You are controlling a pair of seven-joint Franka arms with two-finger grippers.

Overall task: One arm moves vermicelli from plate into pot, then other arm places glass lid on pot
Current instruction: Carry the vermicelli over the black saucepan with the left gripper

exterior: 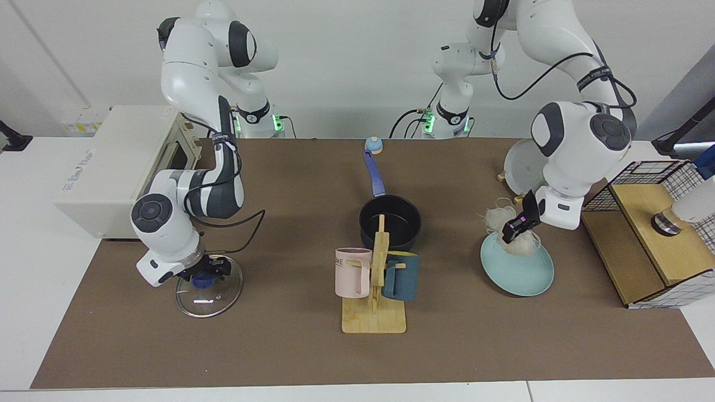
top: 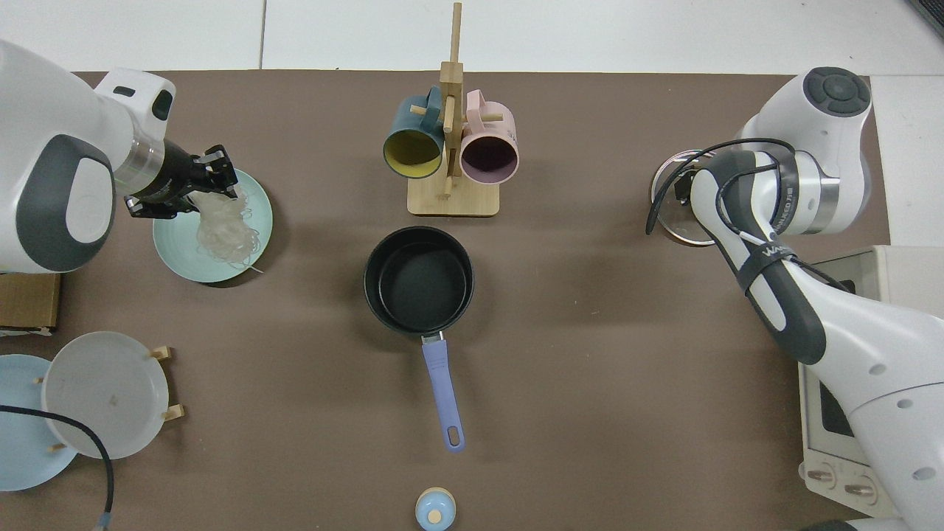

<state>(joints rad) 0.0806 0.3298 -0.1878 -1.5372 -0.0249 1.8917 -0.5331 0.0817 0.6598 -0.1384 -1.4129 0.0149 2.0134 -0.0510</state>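
Facing view, left gripper (exterior: 513, 227) clamped on vermicelli (exterior: 516, 244) just above plate (exterior: 516, 271), right gripper (exterior: 208, 273) at glass lid (exterior: 208, 291) knob, finger state unclear.

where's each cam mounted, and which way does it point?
Facing view: across the table, looking at both arm bases; left gripper holds whitish noodle vermicelli above the round light teal plate, right gripper at the clear glass lid.
Top view: overhead, looking straight down; both forearms and wrists show, bases cropped.
Shared: dark navy pot, plate, vermicelli, wooden mug rack.
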